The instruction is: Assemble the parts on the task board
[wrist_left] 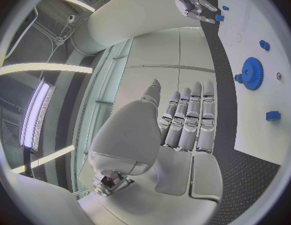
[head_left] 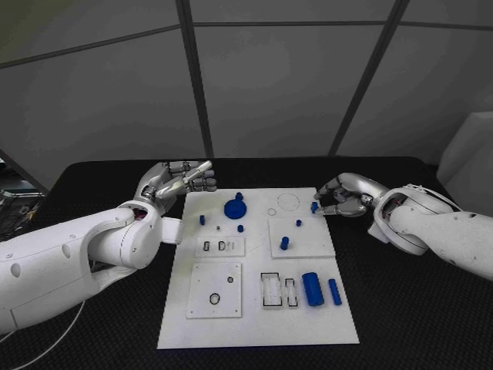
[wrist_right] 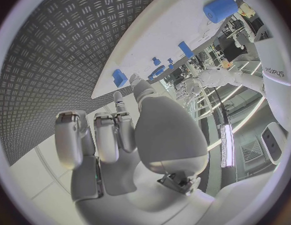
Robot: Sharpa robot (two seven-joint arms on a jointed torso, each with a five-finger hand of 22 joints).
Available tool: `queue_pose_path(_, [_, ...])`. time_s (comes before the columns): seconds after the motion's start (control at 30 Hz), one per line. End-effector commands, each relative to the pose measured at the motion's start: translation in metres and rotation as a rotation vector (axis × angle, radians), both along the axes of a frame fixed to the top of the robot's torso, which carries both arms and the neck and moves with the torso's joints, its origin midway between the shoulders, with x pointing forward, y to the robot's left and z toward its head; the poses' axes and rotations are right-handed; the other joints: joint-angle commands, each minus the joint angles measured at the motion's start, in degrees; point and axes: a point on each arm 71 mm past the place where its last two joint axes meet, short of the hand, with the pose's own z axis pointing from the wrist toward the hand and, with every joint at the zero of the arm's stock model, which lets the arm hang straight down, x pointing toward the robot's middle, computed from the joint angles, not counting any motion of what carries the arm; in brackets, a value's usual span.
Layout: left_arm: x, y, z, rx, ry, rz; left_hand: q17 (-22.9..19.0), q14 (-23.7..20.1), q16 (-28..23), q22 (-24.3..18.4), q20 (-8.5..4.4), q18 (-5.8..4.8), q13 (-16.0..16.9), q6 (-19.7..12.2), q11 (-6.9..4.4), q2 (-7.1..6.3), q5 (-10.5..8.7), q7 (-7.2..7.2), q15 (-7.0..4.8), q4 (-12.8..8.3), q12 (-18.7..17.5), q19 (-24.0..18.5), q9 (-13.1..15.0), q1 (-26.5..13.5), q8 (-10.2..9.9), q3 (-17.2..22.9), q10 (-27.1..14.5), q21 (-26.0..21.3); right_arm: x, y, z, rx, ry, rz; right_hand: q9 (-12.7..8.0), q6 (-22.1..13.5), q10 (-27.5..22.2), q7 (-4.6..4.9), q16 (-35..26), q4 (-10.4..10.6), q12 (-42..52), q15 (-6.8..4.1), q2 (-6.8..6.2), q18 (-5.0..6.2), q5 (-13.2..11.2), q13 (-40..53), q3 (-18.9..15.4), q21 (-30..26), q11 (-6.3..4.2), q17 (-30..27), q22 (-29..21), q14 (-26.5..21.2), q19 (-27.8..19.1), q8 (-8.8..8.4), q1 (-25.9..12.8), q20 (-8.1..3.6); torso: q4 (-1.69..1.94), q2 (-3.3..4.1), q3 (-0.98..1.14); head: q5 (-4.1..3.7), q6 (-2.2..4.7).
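The white task board (head_left: 258,324) lies in the middle of the black table. On it are a blue gear (head_left: 236,206), small blue pegs (head_left: 284,243), a thick blue cylinder (head_left: 312,289) and a blue rod (head_left: 334,291). My left hand (head_left: 180,181) hovers off the board's far left corner, its fingers (wrist_left: 189,120) straight and side by side, holding nothing. My right hand (head_left: 341,196) is at the far right edge with fingers (wrist_right: 102,135) curled in. Its thumb tip sits right beside a small blue peg (head_left: 313,206) (wrist_right: 119,77) without gripping it. The gear (wrist_left: 250,73) is also seen from the left wrist.
Raised white sub-plates (head_left: 216,289) (head_left: 296,235) with holes and two black-rimmed slots (head_left: 271,290) sit on the board. Black patterned table (head_left: 424,308) surrounds it on all sides. Grey wall panels stand behind the table's far edge.
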Motion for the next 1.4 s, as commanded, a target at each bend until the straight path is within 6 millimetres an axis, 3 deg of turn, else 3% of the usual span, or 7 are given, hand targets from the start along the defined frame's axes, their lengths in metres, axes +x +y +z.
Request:
queue_pose_path(0.03, [0.0,-0.001,0.002,-0.002,-0.009,-0.01,0.1,0.0,-0.2,0.1,0.0,-0.83,0.0,-0.1,0.32,0.35,-0.14,0.4,0.08,-0.4,-0.3,-0.3,0.0,0.2,-0.3,-0.1,0.0,0.3,0.0,0.001,0.0,-0.019,-0.001,0.022,-0.1,-0.5,1.9,0.01,0.0,-0.3,-0.3,-0.18,0.03,-0.11,0.2,10.3,0.0,-0.2,-0.27,14.3,10.0,5.8,2.7,-0.29,0.8,-0.46,0.16,-0.07,-0.03,-0.21,-0.08])
queue_pose_path(1.4, [-0.001,0.001,0.002,-0.001,-0.005,-0.011,0.1,0.0,-0.2,0.1,0.0,-0.83,0.0,-0.1,0.32,0.35,-0.14,0.4,0.08,-0.4,-0.3,-0.3,0.0,0.2,-0.3,-0.1,0.0,0.3,0.009,0.007,-0.011,-0.051,0.019,0.008,0.1,1.9,2.8,0.17,0.3,-1.0,0.4,-0.1,2.69,-0.41,0.5,11.3,1.2,0.4,-0.15,15.0,11.3,5.9,3.6,0.15,2.1,-0.4,0.05,-0.05,0.05,0.0,-0.07])
